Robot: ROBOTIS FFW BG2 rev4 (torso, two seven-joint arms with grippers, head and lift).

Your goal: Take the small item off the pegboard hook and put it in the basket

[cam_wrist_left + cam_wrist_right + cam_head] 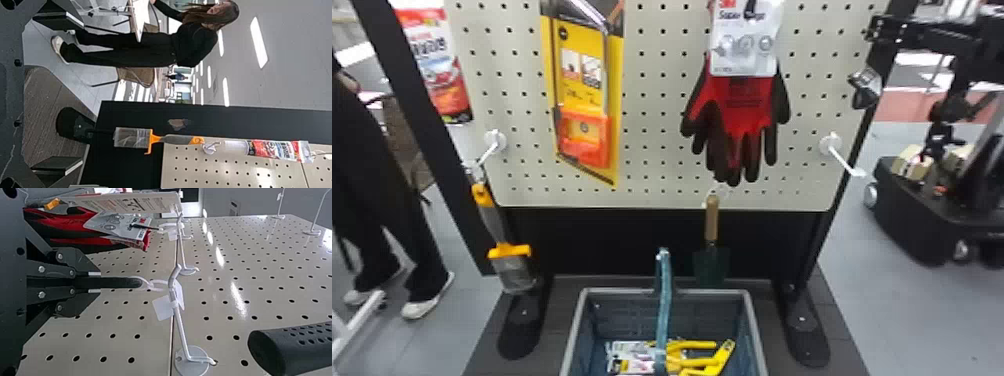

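Observation:
At the upper right of the head view my right gripper [874, 26] is up by the pegboard [652, 165]. A dark and silver piece [864, 89] hangs just below it. In the right wrist view my right gripper [96, 282] is shut on the small item's black handle [119, 282]. A white loop [158, 285] runs from the handle's end to the white hook [181, 325], still around it near the tip. Below the board stands the grey basket [753, 320]. My left gripper [83, 94] stands open in the left wrist view, with nothing between its fingers.
Red-black gloves [739, 107], a yellow saw package [582, 95], a trowel [712, 220] and a scraper [497, 225] hang on the display. A bare hook [844, 162] juts out low at right. The basket holds yellow-handled tools [702, 357] and packages.

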